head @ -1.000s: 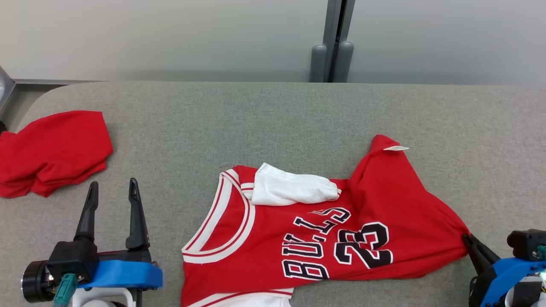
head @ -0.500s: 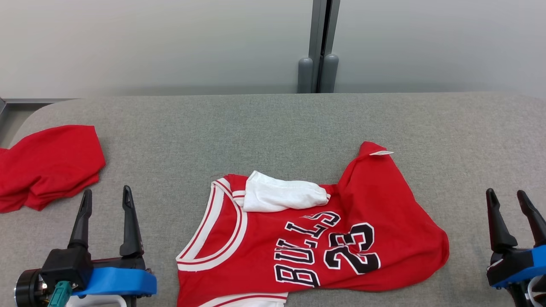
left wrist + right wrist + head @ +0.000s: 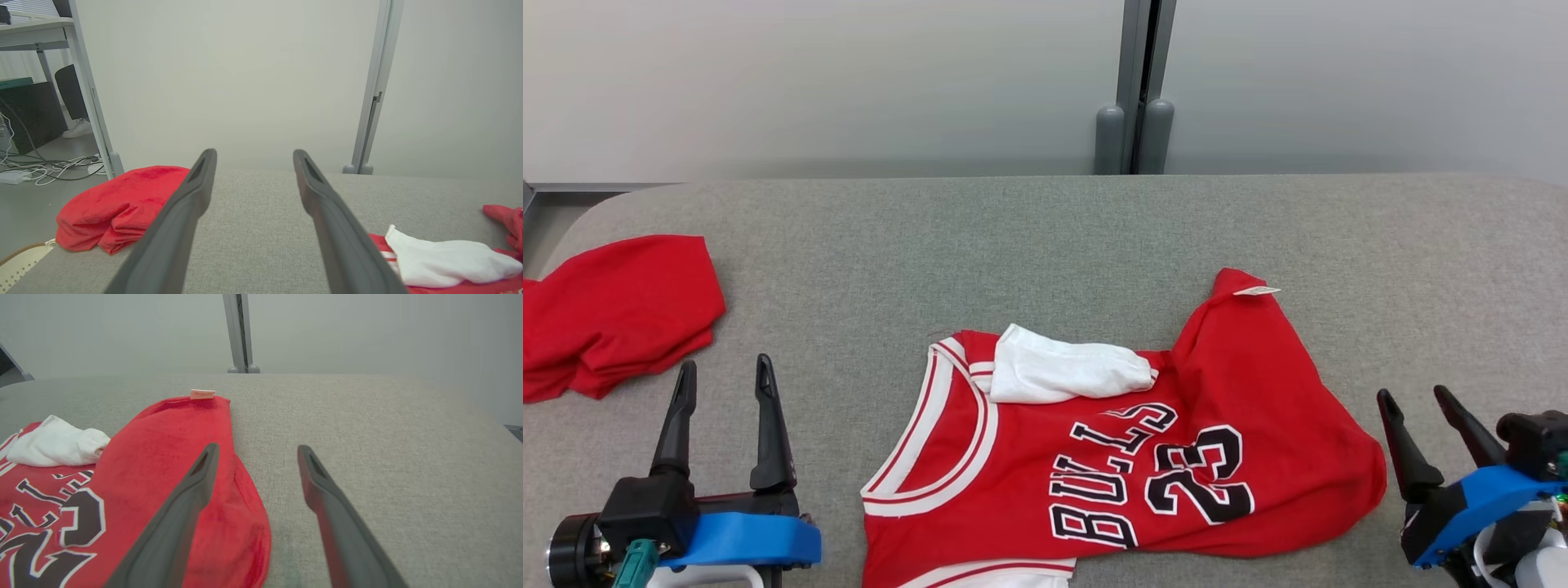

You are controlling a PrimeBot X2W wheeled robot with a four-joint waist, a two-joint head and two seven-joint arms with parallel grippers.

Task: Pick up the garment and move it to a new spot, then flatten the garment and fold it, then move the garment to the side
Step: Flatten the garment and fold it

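Currently, the left pincer [image 3: 725,364] and right pincer [image 3: 1412,394] are being held open, empty. The jersey [image 3: 1258,408] is being touched by neither.

wall [image 3: 849,82] — pale grey, plain | post [image 3: 1135,73] — grey, upright | desk [image 3: 36,32], floor cables [image 3: 53,169] at left

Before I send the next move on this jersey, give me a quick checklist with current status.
1. The left gripper is open and empty: ok.
2. The right gripper is open and empty, near the right edge of the jersey: ok.
3. Jersey flat enough to fold: not ok; a white flap lies folded over its chest and the far right corner is bunched.
4. Jersey's near hem on the table: cannot tell; it runs off the head view's bottom edge.
5. The red cloth at the left lies apart from the jersey: ok.
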